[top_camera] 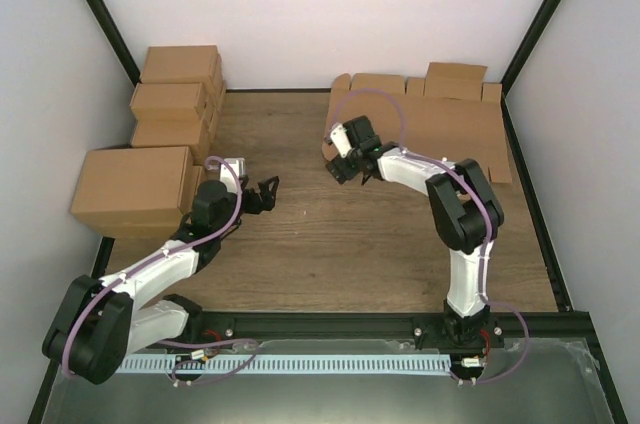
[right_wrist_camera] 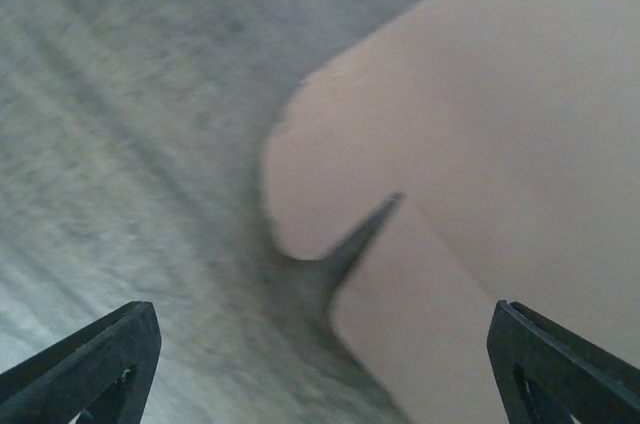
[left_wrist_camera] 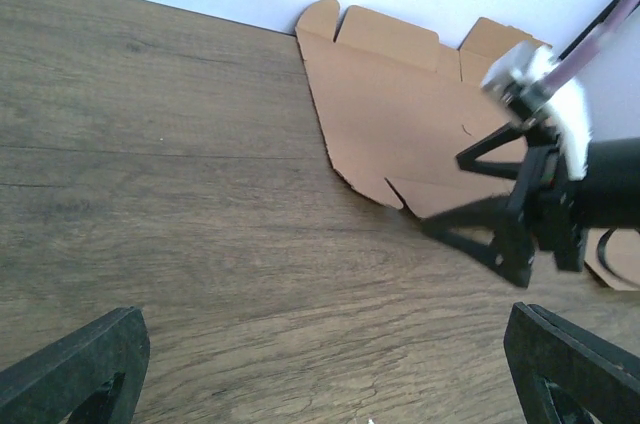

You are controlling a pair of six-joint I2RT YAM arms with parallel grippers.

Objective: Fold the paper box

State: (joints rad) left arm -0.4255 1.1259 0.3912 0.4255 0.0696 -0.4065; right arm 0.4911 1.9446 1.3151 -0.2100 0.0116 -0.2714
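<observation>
"Paper box, where?"
"Flat on the surface, far right, against the wall."
"Claws?"
"Right claw spread wide above its notched flap, holding nothing; left claw wide, empty."

You have a paper box of plain brown cardboard with no print on it. The table beneath is mid-brown wood grain with darker streaks running through the boards. The stacked cartons are the same plain brown. Your left gripper and right gripper are both matte black. The arms are white with black joints, and a lilac cable loops along each. In the blurred right wrist view the cardboard looks pinkish tan and the wood grey, perhaps only from the lighting. The walls are pale white and the frame posts are black.
</observation>
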